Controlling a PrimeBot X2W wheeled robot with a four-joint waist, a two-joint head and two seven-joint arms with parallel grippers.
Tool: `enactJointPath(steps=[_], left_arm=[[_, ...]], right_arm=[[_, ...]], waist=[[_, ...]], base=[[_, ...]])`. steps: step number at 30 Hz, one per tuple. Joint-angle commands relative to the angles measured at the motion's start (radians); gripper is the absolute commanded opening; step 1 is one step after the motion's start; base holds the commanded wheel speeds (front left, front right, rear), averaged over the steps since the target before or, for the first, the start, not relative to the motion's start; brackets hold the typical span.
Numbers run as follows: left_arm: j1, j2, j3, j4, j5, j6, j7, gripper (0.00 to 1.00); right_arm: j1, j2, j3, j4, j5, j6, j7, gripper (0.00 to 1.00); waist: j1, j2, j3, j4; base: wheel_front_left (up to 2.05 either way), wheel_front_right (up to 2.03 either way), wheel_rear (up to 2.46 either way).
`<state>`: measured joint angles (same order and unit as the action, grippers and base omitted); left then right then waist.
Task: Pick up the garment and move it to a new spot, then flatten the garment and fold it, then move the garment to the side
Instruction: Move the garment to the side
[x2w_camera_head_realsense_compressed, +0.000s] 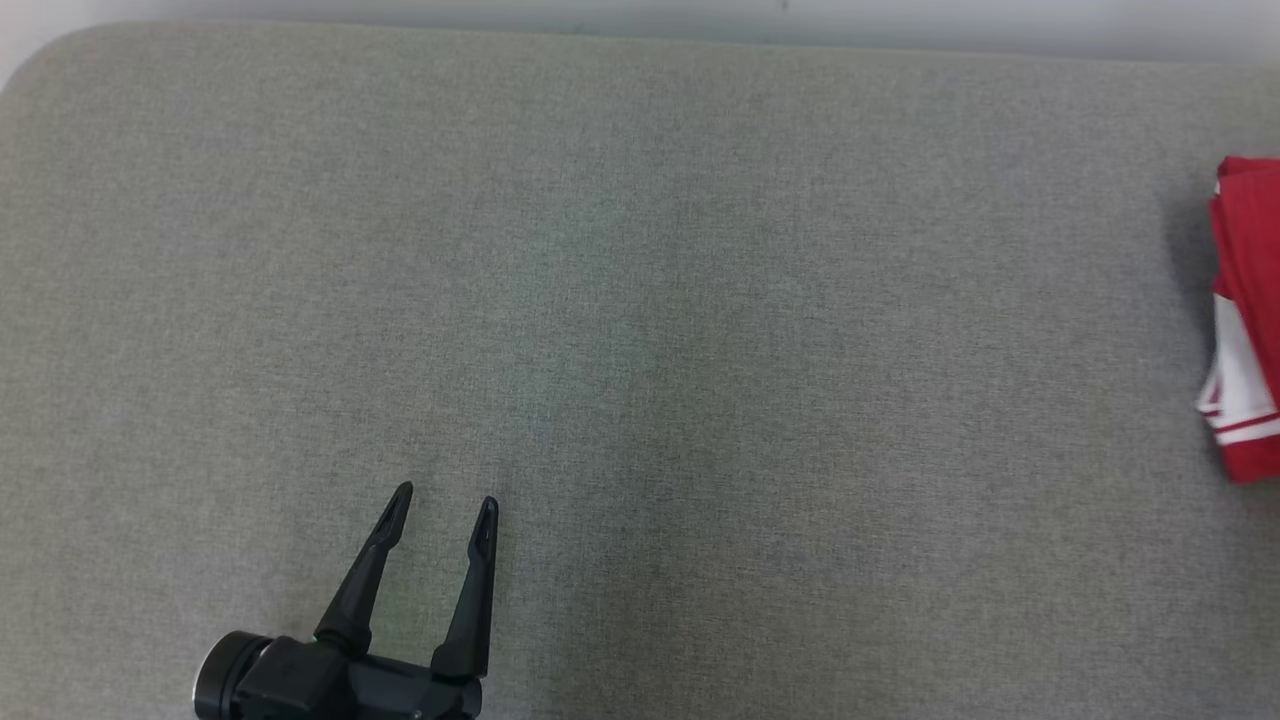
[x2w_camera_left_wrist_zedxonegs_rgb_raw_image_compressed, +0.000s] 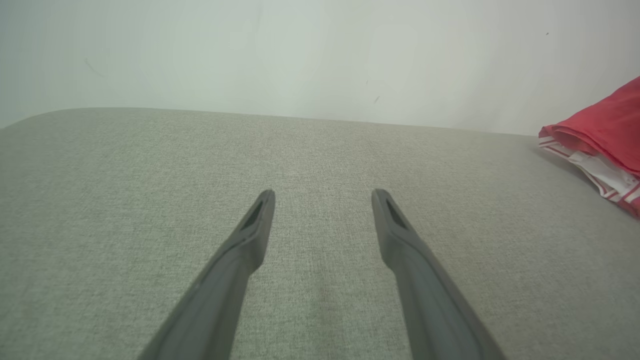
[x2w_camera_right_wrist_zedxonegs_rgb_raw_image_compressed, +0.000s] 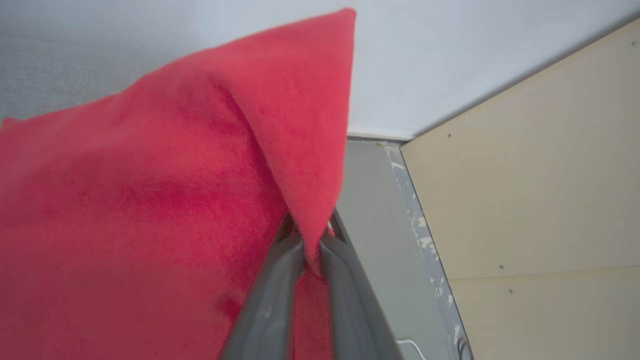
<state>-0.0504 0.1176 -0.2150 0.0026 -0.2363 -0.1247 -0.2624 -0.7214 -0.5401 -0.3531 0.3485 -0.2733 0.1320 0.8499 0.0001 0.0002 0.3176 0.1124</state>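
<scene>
One red-and-white garment at the frame's right edge; two hands: left hand, lower left, released, well apart from it; right hand clenched on its red fold.

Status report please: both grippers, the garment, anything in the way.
Left gripper open, empty, above grey cushion. Right gripper shut on red garment, far right on cushion. No obstacle seen.

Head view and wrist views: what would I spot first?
The red garment pops out, lying at the grey surface's far right edge in the head view. Up close, the right fingers pinch a fold of it. The left fingers stand wide open over bare surface at the lower left.
</scene>
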Motion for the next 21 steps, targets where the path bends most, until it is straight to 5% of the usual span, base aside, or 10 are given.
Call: enactJointPath(steps=[1, 2, 9, 15, 21], left_arm=[[-0.013, 0.006, -0.003, -0.006, -0.001, -0.006, -0.003, 1.0], [-0.015, 0.008, -0.004, -0.006, -0.002, -0.006, -0.003, 1.0], [-0.036, 0.0, 0.001, -0.057, 0.03, 0.007, -0.003, 1.0], [-0.005, -0.008, 0.023, -0.09, -0.003, 0.0, -0.003, 1.0], [0.034, -0.031, 0.081, -0.085, -0.03, 0.001, -0.003, 1.0]], right_arm=[[0.007, -0.024, 0.014, -0.01, -0.012, -0.003, -0.052, 0.49], [0.014, -0.035, 0.012, -0.001, -0.026, -0.003, -0.079, 1.0], [0.073, -0.022, -0.032, 0.039, -0.106, -0.003, -0.112, 1.0], [0.121, 0.065, -0.065, -0.001, -0.095, -0.003, -0.128, 1.0], [0.196, 0.182, -0.074, -0.141, -0.019, -0.003, -0.278, 1.0]], waist=[[-0.0001, -0.0002, 0.013, 0.006], [-0.0001, -0.0002, 0.018, 0.007], [-0.0001, -0.0002, 0.007, 0.008], [-0.0001, -0.0002, -0.063, -0.007], [-0.0001, -0.0002, -0.164, -0.022]], base=[[0.0, 0.0, 0.0], [0.0, 0.0, 0.0], [0.0, 0.0, 0.0], [0.0, 0.0, 0.0], [0.0, 0.0, 0.0]])
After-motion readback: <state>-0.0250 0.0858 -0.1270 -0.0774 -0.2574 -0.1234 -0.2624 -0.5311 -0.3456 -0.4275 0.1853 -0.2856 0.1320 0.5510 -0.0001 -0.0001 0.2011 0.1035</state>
